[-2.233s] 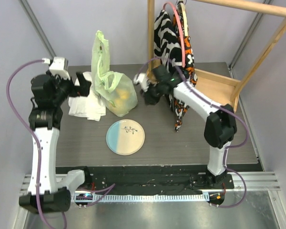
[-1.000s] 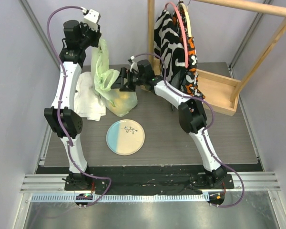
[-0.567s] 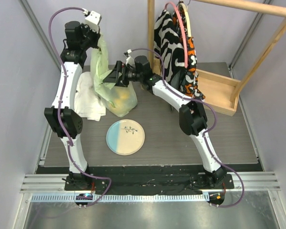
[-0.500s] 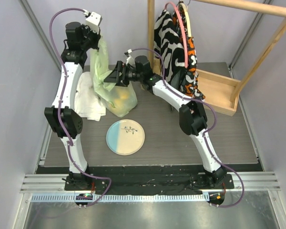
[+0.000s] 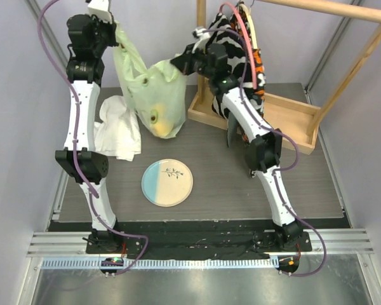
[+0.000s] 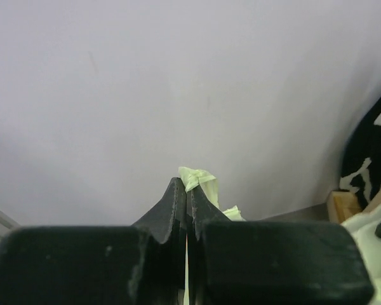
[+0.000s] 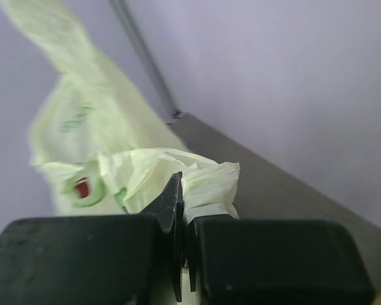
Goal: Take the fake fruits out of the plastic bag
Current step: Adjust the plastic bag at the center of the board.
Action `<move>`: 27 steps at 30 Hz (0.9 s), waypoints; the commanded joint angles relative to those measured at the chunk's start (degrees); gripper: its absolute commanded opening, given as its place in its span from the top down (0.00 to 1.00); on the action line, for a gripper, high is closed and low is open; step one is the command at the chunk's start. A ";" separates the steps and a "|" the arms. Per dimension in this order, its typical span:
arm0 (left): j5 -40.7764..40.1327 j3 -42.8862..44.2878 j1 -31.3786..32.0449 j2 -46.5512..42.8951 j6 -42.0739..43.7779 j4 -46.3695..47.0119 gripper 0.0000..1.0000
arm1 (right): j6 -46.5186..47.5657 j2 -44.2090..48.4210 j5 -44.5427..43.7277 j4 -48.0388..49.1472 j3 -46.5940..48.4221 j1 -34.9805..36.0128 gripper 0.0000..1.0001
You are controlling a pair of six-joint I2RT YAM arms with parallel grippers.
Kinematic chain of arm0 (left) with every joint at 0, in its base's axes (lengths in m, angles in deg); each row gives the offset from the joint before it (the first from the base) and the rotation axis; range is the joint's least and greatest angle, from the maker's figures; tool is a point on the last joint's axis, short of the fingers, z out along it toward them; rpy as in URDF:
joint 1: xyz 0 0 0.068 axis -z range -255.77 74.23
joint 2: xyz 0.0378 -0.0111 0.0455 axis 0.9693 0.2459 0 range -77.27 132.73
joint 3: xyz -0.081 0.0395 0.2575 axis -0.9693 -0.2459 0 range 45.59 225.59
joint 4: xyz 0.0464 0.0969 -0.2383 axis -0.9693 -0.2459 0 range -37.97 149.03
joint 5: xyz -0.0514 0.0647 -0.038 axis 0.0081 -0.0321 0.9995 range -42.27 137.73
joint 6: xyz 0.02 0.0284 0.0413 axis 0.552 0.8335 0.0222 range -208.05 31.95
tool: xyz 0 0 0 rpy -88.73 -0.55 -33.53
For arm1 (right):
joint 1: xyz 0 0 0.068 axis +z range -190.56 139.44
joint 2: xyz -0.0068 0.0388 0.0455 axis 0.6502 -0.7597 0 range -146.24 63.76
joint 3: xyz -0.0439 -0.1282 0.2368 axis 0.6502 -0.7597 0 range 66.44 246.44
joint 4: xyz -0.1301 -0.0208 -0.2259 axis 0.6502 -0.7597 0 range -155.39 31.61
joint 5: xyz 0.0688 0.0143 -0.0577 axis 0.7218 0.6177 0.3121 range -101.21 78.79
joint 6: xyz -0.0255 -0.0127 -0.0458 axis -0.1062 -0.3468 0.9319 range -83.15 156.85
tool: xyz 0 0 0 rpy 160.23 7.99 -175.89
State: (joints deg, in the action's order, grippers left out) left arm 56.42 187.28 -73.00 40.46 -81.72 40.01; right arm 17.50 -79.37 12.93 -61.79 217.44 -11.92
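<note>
The plastic bag (image 5: 153, 86) is a pale, see-through green with a small red and green print (image 7: 82, 187), and a yellow-orange fruit (image 5: 165, 127) glows through its lower end. The cloth (image 5: 117, 130) is white, the plate (image 5: 167, 184) half pale blue and half cream with a dark sprig, and the table (image 5: 228, 190) a dark grey-brown wood grain. The hanging garment (image 5: 227, 28) is black and white in zebra stripes with orange patches, the rack (image 5: 286, 117) is pale wood, and both the left claw (image 6: 186, 190) and right claw (image 7: 180, 190) are black.
</note>
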 commanded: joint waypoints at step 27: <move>11.00 -71.99 1.46 -59.81 -26.89 -6.73 1.00 | 43.53 57.71 -0.06 -35.55 -54.07 12.57 0.43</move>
State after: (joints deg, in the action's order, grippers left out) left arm 64.90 113.20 -70.75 -17.26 -103.51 31.02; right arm 59.48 -21.95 10.40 -98.88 157.38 -1.82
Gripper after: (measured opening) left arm 0.012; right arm 0.586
